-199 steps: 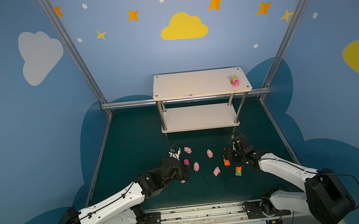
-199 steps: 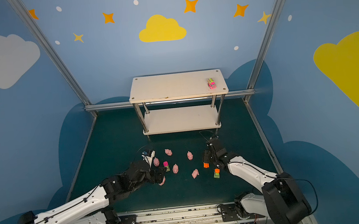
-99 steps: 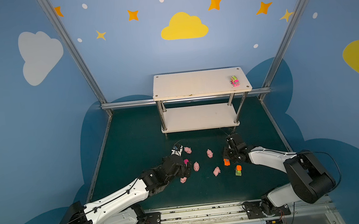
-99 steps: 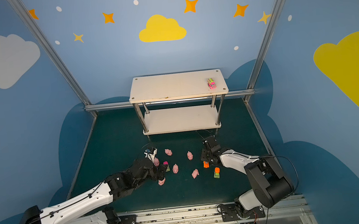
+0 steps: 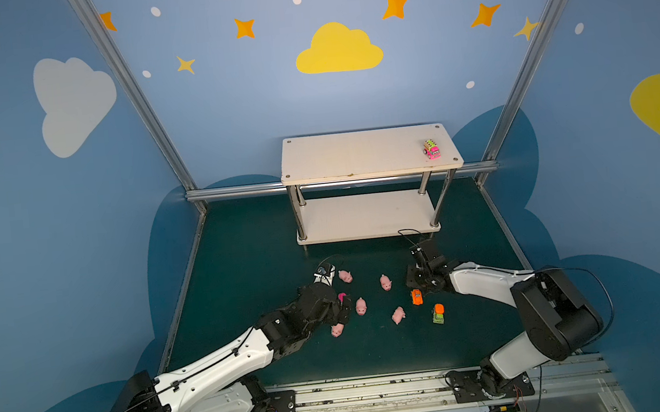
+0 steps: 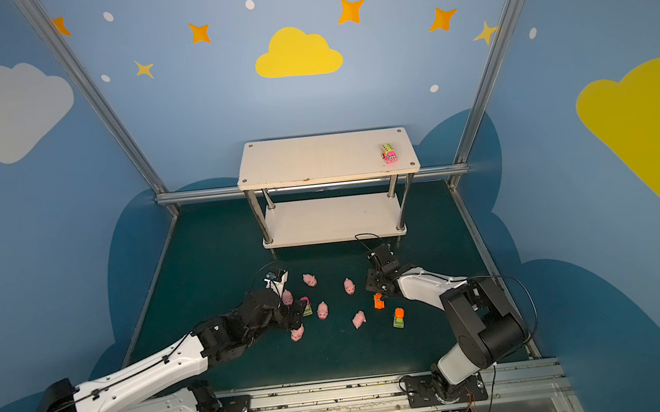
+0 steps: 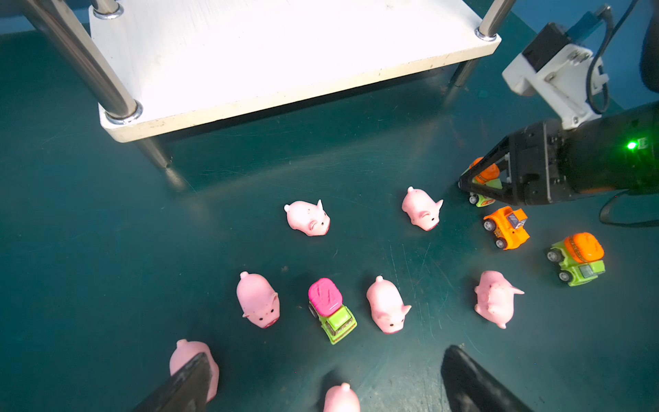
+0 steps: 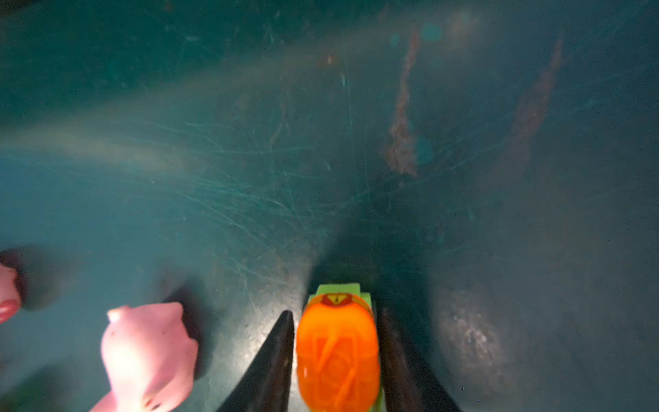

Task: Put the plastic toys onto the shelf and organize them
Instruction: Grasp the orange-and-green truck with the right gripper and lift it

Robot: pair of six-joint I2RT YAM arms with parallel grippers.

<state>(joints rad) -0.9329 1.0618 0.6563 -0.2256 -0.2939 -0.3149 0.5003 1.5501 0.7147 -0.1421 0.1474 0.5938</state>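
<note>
My right gripper (image 8: 335,314) is low on the green mat, shut on a green truck with an orange drum (image 8: 337,356); this truck (image 7: 485,174) also shows between its fingers in the left wrist view. My left gripper (image 7: 326,353) hangs open over several pink pigs, one pig (image 7: 340,397) lying between its fingers and another pig (image 7: 194,360) by one finger. A pink-and-green truck (image 7: 331,310), an orange truck (image 5: 416,297) and another orange-drum truck (image 5: 438,314) stand on the mat. The shelf (image 5: 356,154) holds one pink vehicle (image 5: 432,149) on its top board.
Chrome legs (image 7: 107,82) of the shelf stand just behind the toys. Metal frame posts (image 5: 132,94) and a rail (image 5: 235,192) border the mat. The two grippers (image 6: 295,311) (image 6: 374,286) work close together among the scattered pigs (image 6: 349,286).
My right gripper's jaws have narrowed onto the orange-drum truck and its arm has folded nearer the mat. My left gripper has edged forward over the pigs, still open.
</note>
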